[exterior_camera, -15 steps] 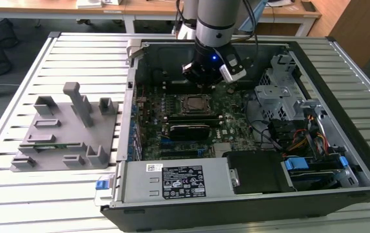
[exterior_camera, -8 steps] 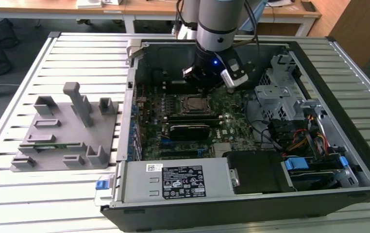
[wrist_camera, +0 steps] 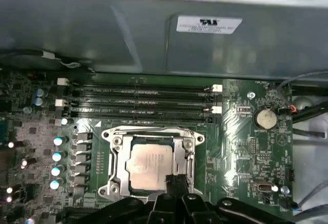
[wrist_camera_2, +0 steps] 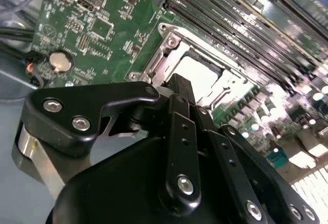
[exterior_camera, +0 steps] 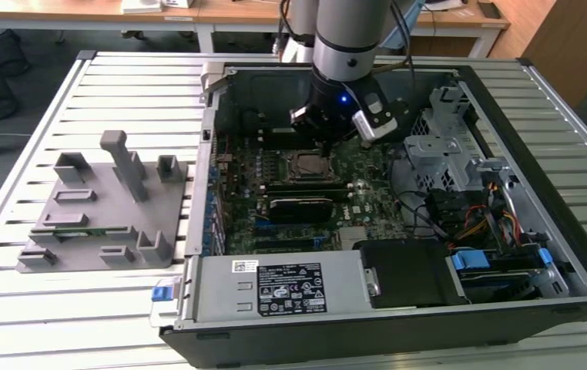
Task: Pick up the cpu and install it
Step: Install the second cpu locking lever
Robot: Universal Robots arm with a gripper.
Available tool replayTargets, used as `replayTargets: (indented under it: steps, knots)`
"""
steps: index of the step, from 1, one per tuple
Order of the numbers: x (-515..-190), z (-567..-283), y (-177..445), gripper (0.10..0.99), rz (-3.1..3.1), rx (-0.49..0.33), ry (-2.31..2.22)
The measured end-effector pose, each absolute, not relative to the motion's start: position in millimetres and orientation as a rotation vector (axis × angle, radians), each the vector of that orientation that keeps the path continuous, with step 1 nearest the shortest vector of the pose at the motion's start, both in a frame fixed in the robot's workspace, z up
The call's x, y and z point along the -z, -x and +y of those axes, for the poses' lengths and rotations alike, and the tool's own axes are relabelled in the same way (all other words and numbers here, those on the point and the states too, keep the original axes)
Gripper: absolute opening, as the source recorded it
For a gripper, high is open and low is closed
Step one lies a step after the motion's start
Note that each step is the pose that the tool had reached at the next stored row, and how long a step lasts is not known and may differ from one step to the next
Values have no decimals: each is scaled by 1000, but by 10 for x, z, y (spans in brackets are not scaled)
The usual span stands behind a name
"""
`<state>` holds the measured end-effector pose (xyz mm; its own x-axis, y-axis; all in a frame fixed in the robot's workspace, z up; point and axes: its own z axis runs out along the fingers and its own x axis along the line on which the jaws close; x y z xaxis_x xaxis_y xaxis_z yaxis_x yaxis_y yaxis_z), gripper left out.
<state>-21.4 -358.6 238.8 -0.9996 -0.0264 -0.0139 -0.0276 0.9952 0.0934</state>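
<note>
Cpu (wrist_camera: 149,166) lying flat inside the metal socket frame (wrist_camera: 114,167) on the green motherboard (wrist_camera: 246,131), silvery top facing up, beside the row of black memory slots (wrist_camera: 141,101). Gripper (wrist_camera: 177,190) hovering just above the socket frame's edge, black fingers (wrist_camera_2: 180,112) drawn close together and holding nothing, apart from the cpu. Open computer case (exterior_camera: 540,116) resting on the slatted bench (exterior_camera: 129,85), grey holder block (exterior_camera: 109,216) standing on the bench beside the case, toward the exterior view's left.
</note>
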Motion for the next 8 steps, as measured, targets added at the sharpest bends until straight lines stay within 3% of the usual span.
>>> replayTargets:
  steps: [8]
  knots:
    - [-2431,-3757,211,106,3131,-147,42]
